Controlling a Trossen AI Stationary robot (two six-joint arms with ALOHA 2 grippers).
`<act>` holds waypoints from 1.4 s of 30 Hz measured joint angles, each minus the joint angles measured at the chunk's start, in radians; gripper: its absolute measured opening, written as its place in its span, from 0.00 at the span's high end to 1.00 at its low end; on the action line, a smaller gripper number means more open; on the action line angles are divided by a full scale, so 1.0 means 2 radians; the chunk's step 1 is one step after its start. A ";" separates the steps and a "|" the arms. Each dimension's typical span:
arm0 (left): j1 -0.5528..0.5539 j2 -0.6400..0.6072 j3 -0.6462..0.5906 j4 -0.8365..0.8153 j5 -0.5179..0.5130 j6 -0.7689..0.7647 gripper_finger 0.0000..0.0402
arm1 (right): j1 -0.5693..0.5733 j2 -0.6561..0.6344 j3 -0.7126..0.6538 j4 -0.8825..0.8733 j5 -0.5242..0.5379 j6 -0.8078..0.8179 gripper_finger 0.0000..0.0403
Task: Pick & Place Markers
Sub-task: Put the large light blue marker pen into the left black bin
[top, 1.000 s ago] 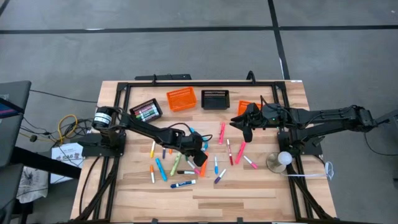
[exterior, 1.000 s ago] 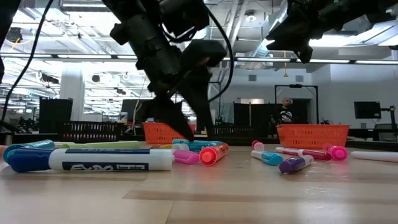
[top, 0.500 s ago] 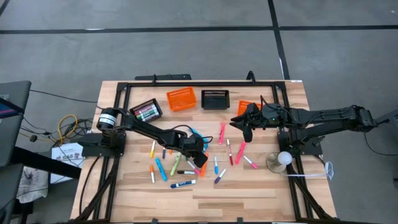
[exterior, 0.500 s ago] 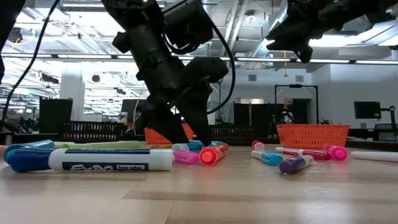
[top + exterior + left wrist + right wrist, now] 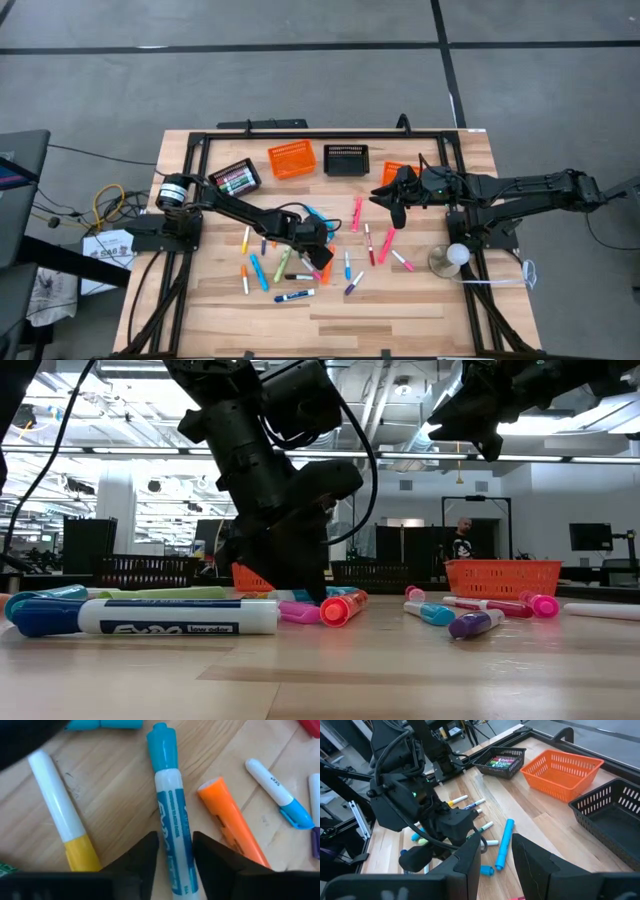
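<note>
The left gripper has its two dark fingers on either side of a light blue marker, closing on its white barrel low on the worktop. The marker lies flat, its long axis running straight away from the wrist, with the blue cap at the far end. Just beside it an orange marker lies at a slant, and on the other side a white and yellow marker also lies slanted. In the high view this gripper sits near the middle of the worktop, amid the scattered markers.

The right gripper hangs above the worktop toward its right edge, near an orange basket; its fingers are partly open and holding nothing.
</note>
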 joint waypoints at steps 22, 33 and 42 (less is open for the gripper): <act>0.026 -0.117 -0.003 0.003 -0.026 -0.003 0.82 | 0.000 0.000 0.000 0.000 0.000 0.009 0.75; 0.033 -0.341 -0.050 0.008 -0.034 0.092 0.81 | 0.000 0.000 0.000 0.000 0.000 0.008 0.75; 0.033 -0.514 -0.186 0.015 0.044 0.109 0.81 | 0.000 0.000 0.000 0.000 0.000 0.005 0.75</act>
